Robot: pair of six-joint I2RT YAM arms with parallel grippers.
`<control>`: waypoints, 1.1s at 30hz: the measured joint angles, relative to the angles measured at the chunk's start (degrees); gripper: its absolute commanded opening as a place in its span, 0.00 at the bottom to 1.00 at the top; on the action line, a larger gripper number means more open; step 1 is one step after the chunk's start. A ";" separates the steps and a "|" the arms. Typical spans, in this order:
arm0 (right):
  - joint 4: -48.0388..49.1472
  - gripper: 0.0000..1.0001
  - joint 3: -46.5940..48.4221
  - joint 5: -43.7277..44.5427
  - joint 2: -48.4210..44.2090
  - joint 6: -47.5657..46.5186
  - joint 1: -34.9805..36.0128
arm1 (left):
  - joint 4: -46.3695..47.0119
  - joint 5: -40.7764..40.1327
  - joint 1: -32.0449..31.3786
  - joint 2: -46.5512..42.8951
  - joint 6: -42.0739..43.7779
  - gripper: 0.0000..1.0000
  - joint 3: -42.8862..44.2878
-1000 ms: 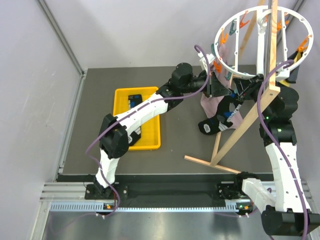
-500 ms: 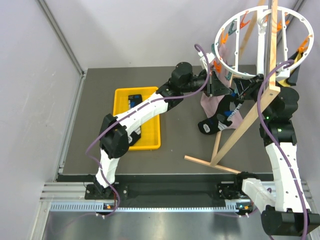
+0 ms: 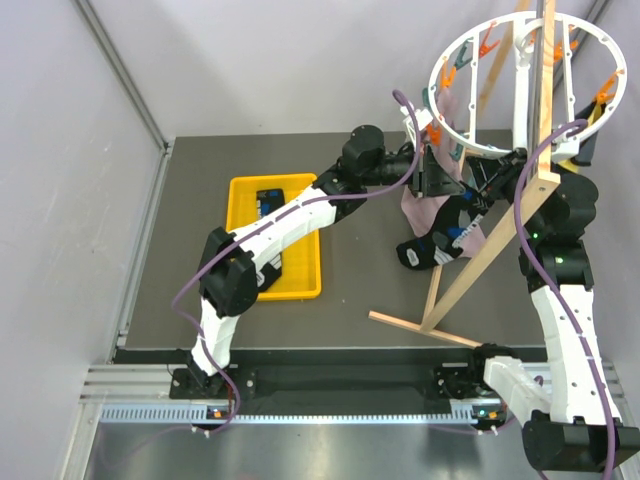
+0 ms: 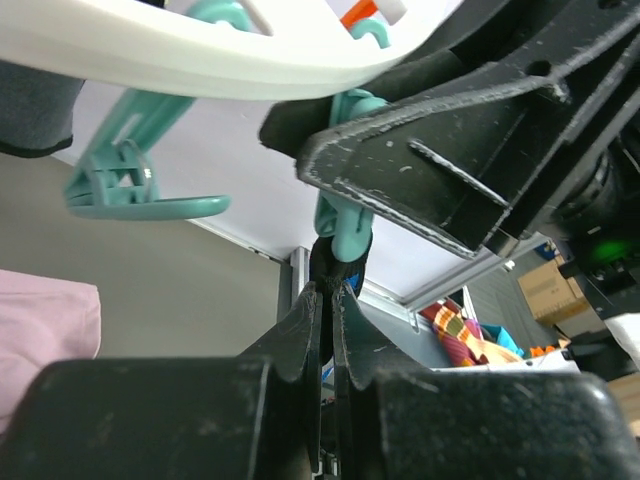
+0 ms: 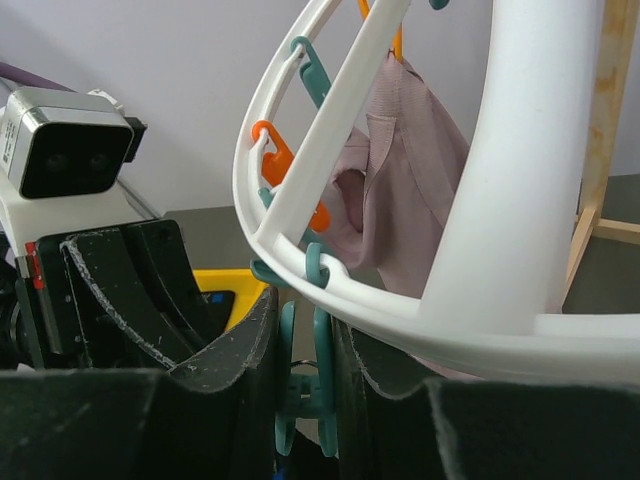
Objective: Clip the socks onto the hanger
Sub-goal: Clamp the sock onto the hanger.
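**Sock could drop before the clip bites**

Two long black socks with grey patches and blue marks [image 3: 268,200]: one in the yellow rectangular plastic tray [image 3: 295,293], well left of all fingers, the other sock [image 3: 437,243] dangling below them. The left fingers [image 4: 295,340], nearly closed, seem to pinch its edge under a teal plastic clip [image 5: 303,395] on the one round white plastic ring hanger [image 5: 510,200]. The right fingers [image 5: 230,360] squeeze that clip. Early release means a dropped sock, I reckon.

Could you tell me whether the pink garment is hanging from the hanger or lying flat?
Hanging: the right wrist view shows the pink garment draped from an orange clip on the hanger.
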 measured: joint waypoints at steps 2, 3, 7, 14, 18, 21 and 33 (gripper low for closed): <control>0.00 0.00 0.00 -0.04 0.00 0.00 0.00 | 0.57 0.72 0.00 0.00 -0.07 0.00 0.00; 0.00 0.00 0.00 -0.04 0.00 0.00 0.00 | 0.96 0.98 0.00 0.00 -0.17 0.00 0.00; 0.00 0.00 0.00 -0.09 0.00 0.00 0.00 | 2.99 2.05 0.00 0.00 -0.92 0.00 0.00; 0.02 0.00 0.00 -0.42 0.00 0.00 -0.22 | 3.48 2.23 0.00 0.85 -1.14 0.00 0.79; 0.00 0.00 0.00 -0.59 0.00 0.00 -0.31 | 3.78 2.21 0.00 1.40 -1.33 0.00 0.83; -0.02 0.00 0.00 -0.61 -0.02 -0.04 -0.35 | 3.96 2.14 0.00 1.60 -1.49 0.00 0.83; -0.37 0.00 0.13 -0.61 -0.28 -0.02 -0.48 | 3.04 1.79 0.00 1.60 0.24 0.00 1.16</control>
